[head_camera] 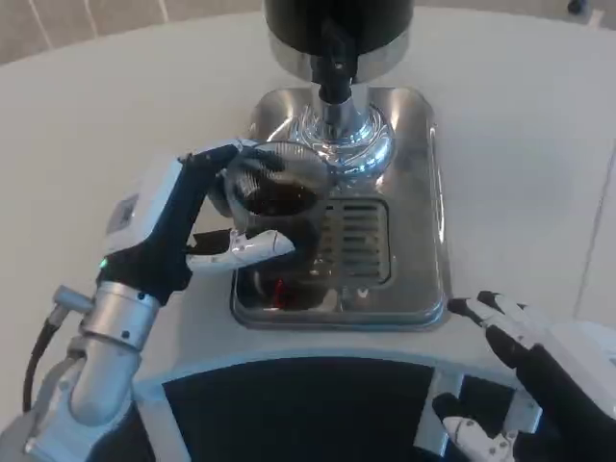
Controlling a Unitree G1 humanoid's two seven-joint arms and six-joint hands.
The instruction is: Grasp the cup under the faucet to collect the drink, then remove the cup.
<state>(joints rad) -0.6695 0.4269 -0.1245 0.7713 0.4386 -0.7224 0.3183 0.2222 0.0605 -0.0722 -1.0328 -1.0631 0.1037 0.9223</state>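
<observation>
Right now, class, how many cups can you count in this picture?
1. The clear cup, partly filled with dark drink, sits in the left hand above the steel drip tray, just below the faucet. The dispenser may hide others.

- Left hand: white shell over the back, black underside and palm, fingers in black and white segments.
- A small green light glows at the left hand's wrist edge, and a faint grey marking sits on the white shell.
- Left forearm: polished silver cylinder with a ringed collar at the wrist and a rounded elbow housing.
- Black cable loops along the left forearm's outer side.
- Right hand: white back, white fingers with black tips.
</observation>
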